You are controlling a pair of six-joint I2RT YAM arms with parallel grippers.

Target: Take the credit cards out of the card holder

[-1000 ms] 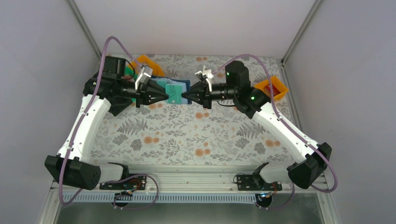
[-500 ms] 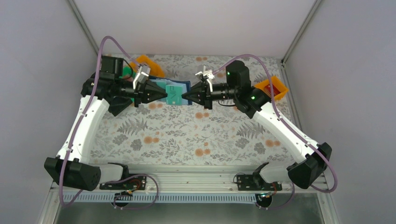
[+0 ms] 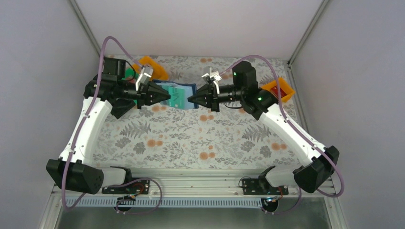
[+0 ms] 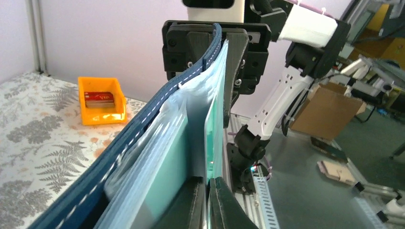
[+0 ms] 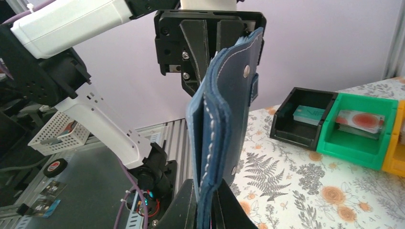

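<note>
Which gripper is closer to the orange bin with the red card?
Right. The right gripper sits between the orange bin and the card holder; the left gripper is beyond it.

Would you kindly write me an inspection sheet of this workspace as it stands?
Surface: floral table cover, flat.
Job's things: card holder held aloft between both grippers; teal card apparently partly inside.
Clutter: orange bins far left and far right, green bin, black bin; cards seen in three.
Grippers: left gripper shut on teal card; right gripper shut on card holder.
Cables: purple cables looping above both arms.
Surroundings: pale enclosure walls; cardboard box and white basket seen beyond the table.
</note>
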